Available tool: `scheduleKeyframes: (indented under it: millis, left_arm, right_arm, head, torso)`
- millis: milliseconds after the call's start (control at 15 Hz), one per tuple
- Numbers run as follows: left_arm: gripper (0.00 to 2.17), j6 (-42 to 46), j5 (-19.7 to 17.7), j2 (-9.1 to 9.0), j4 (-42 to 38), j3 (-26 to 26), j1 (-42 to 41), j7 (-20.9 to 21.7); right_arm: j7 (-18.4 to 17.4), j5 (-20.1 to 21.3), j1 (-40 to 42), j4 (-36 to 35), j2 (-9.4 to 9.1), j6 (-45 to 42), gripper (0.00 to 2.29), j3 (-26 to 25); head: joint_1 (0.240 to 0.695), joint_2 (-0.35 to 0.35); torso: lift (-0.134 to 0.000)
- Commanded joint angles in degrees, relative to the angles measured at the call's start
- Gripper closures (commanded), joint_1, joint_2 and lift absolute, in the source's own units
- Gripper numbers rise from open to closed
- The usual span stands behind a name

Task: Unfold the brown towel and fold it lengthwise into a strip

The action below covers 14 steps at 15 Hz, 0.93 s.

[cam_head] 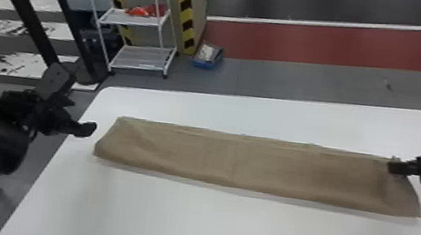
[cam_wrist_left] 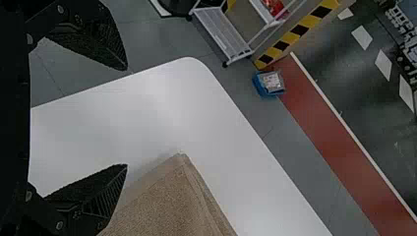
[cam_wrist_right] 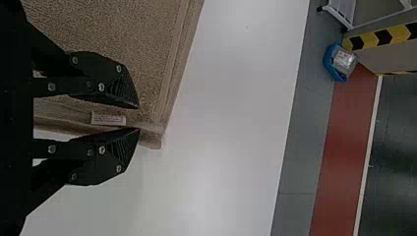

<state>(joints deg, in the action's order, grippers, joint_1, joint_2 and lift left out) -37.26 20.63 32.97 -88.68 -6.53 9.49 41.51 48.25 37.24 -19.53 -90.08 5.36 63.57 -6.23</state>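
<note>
Brown cloth stretched right across the tabletop [cam_head: 210, 220] in the head view, and the towel [cam_head: 272, 166] already makes a long strip, its right end [cam_head: 404, 201] flaring on a slant towards the robot. I'd call this the finishing stage: grip the right end's corner, then square up. Over to the left wrist view, where the left claw [cam_wrist_left: 126, 117] is spread wide with nothing in it, one finger just beside the strip's left corner [cam_wrist_left: 182, 162]; it should keep clear of that cloth unless the end needs a tweak. And the right wrist view, the delicate one! The right claw [cam_wrist_right: 139, 118] stands slightly parted, unclamped, the towel's edge and white label [cam_wrist_right: 108, 119] showing in the gap. Close on the towel's edge, no sideways drag, or that corner will likely ruck. If the slant matters, pinch only the top layer's edge and ease it square, gently.
</note>
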Motion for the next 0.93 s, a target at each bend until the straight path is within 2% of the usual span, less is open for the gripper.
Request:
scheduleKeyframes:
  millis: [0, 133, 333, 533, 600, 667, 867]
  left_arm:
    - [0.21, 0.03, -0.07, -0.01, 0.00, 0.03, -0.08, 0.07]
    - [0.21, 0.03, -0.33, -0.01, -0.18, -0.06, -0.26, -0.02]
    - [0.21, 1.61, -1.21, -0.10, 0.00, -0.41, -0.26, -0.29]
    - [0.21, 3.72, -7.36, -0.80, -0.53, -3.31, -0.26, 0.51]
    - [0.21, 3.37, -12.37, -1.15, -0.35, -4.72, -0.26, 0.77]
    - [0.21, 3.02, -15.27, -1.15, -0.27, -4.81, -0.08, 0.68]
    - [0.21, 2.14, -16.50, -2.56, 0.61, -2.70, 1.41, -1.43]
  right_arm:
    - [0.00, 0.46, -0.51, 0.16, -0.08, -0.32, 0.87, 0.43]
    - [-0.09, 0.73, -0.77, 0.60, 0.01, -0.68, 1.30, 0.34]
    - [-0.09, 0.29, 0.72, 0.25, -0.08, -1.03, 1.33, -0.45]
    - [0.00, -0.33, 3.54, -3.88, 0.01, -2.08, 1.33, -0.62]
    - [0.00, -0.33, 4.59, -5.37, 0.01, -2.08, 1.33, -0.62]
    - [0.00, -0.33, 5.47, -6.43, 0.01, -2.08, 1.33, -0.62]
    - [0.00, -0.33, 6.52, -7.48, 0.09, -2.08, 1.33, -0.62]
  head:
    - [0.695, 0.170]
    - [0.695, 0.171]
    - [0.695, 0.168]
    - [0.695, 0.160]
    - [0.695, 0.158]
    - [0.695, 0.151]
    - [0.695, 0.136]
  torso:
    - [-0.125]
    - [-0.125]
    - [-0.125]
    - [-0.125]
    - [-0.125]
    - [-0.125]
    - [-0.125]
